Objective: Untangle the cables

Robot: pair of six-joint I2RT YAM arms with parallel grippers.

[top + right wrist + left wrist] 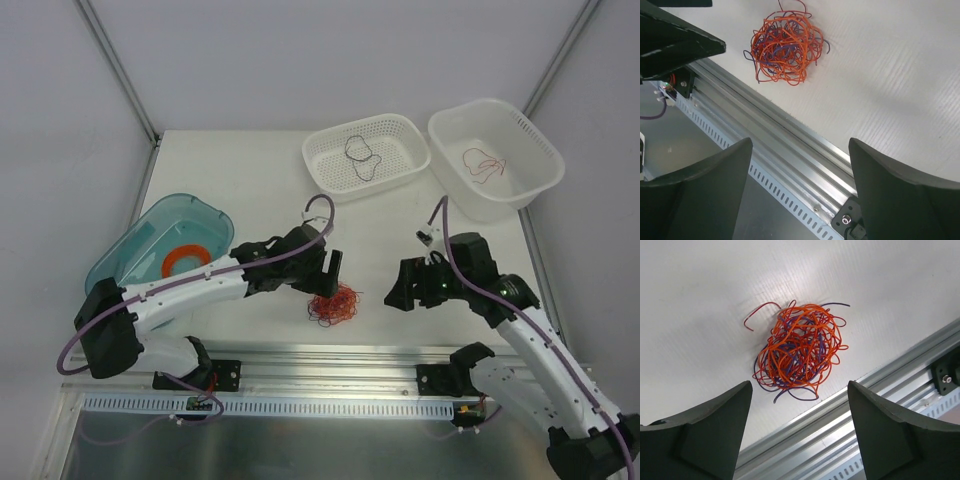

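On the far left I see a blue-green tub (pixel 150 225) with a flat orange ring (pixel 184 260) in it; that is not my job, so I leave it alone. Next comes my left claw (pixel 330 270). It hangs just over the ball of cables (pixel 334 305), with its two fingers wide apart and nothing between them. The ball sits on the white table (pixel 250 170) close to the metal rail (pixel 330 355) at the front. It is a messy knot of red and dark wires, and a loose red end (pixel 757 310) sticks out on one side. Far behind it is a white basket with holes (pixel 400 135), and one dark wire (pixel 360 158) lies in it. Then comes my right claw (pixel 398 288), off to the right of the ball and not touching it, also wide open and holding nothing. At the far right a plain white tub (pixel 535 165) holds one red wire (pixel 485 165). So I think I am between pulls: two wires are sorted and the ball is left. Next I should lower one claw, pinch one wire at the edge, maybe that loose red end, hold the ball down with the other claw, and pull slowly so the knot does not get tighter.
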